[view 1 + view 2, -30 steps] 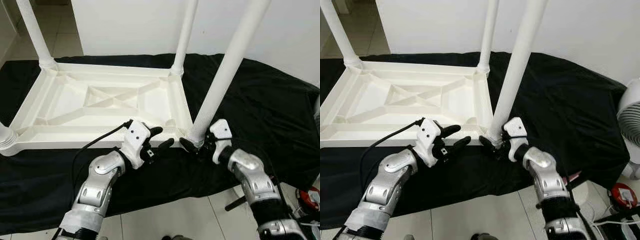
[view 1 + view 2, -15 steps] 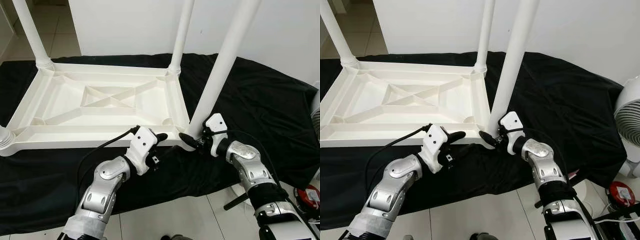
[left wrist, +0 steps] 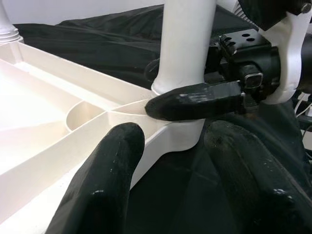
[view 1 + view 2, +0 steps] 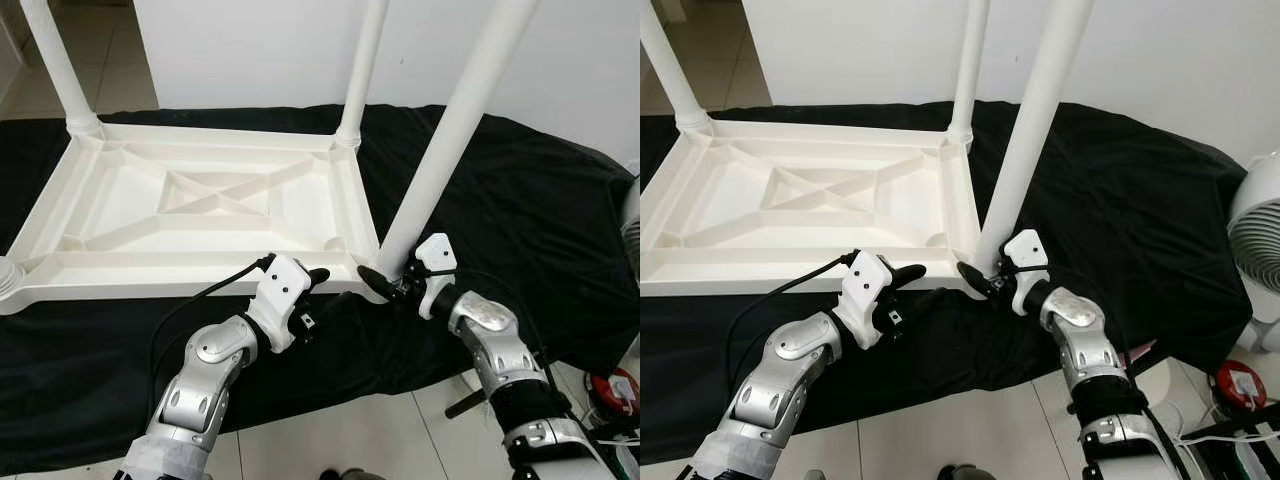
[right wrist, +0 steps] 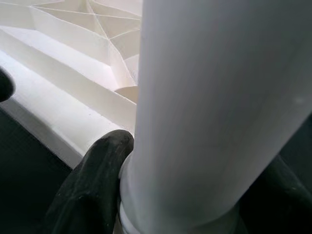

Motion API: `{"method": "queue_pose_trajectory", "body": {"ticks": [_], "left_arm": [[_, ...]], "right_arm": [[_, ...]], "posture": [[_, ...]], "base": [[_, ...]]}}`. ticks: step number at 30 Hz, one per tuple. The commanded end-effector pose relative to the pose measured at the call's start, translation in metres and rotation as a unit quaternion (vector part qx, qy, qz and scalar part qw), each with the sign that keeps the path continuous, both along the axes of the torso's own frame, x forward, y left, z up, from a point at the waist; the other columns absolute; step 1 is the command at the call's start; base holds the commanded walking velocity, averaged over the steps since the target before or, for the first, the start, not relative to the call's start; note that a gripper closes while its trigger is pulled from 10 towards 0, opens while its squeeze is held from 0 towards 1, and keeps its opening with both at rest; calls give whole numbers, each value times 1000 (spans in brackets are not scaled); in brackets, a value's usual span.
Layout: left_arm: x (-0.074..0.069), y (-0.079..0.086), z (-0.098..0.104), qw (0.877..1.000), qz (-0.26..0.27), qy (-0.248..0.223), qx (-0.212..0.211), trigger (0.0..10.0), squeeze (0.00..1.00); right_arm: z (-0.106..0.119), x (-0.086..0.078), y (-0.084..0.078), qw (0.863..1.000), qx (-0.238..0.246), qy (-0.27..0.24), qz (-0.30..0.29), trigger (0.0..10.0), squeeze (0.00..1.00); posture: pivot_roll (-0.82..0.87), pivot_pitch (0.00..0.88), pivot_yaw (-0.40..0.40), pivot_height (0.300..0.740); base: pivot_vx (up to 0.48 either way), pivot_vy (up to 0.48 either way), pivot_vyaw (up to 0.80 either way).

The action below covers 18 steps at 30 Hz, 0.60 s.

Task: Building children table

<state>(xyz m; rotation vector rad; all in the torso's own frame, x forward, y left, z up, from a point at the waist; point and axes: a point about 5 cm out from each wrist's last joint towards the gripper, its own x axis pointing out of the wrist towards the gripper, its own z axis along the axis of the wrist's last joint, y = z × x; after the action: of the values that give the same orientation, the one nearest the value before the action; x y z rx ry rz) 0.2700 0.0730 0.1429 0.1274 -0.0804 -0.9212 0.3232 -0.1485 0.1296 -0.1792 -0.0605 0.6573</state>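
Note:
The white plastic children's table (image 4: 150,288) lies upside down on a black cloth (image 4: 520,210), with its legs pointing up. My right gripper (image 4: 390,281) is shut on the base of the near right leg (image 4: 450,150). Its black fingers (image 5: 97,180) press against both sides of the leg (image 5: 204,97), just above the socket. My left gripper (image 4: 322,291) is open at the table's near rim, close to that corner. One of its fingers (image 3: 107,185) lies over the rim and the other over the cloth. The right gripper's finger (image 3: 195,100) crosses just ahead of them.
Two more legs stand at the far left corner (image 4: 60,70) and the far right corner (image 4: 360,70), and a leg base (image 4: 5,280) shows at the near left. A white fan (image 4: 1255,240) and a red object (image 4: 1237,385) sit on the tiled floor to the right. A white wall is behind.
My left gripper has stayed at the table's near rim beside the corner. My right gripper has stayed on the leg base.

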Motion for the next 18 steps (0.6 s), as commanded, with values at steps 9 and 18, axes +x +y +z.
{"method": "queue_pose_trajectory", "body": {"ticks": [9, 18], "left_arm": [[3, -3, 0, 1000, 17, 3, -4, 10000, 0], [6, -5, 2, 1000, 13, 0, -6, 10000, 0]], "right_arm": [[-13, -14, 23, 985, 45, 33, -165, 10000, 0], [-10, -20, 45, 966, 76, 43, -245, 10000, 0]], "posture": [[51, 66, -72, 740], [46, 49, -74, 740]], "base": [[0, 0, 0], [0, 0, 0]]}}
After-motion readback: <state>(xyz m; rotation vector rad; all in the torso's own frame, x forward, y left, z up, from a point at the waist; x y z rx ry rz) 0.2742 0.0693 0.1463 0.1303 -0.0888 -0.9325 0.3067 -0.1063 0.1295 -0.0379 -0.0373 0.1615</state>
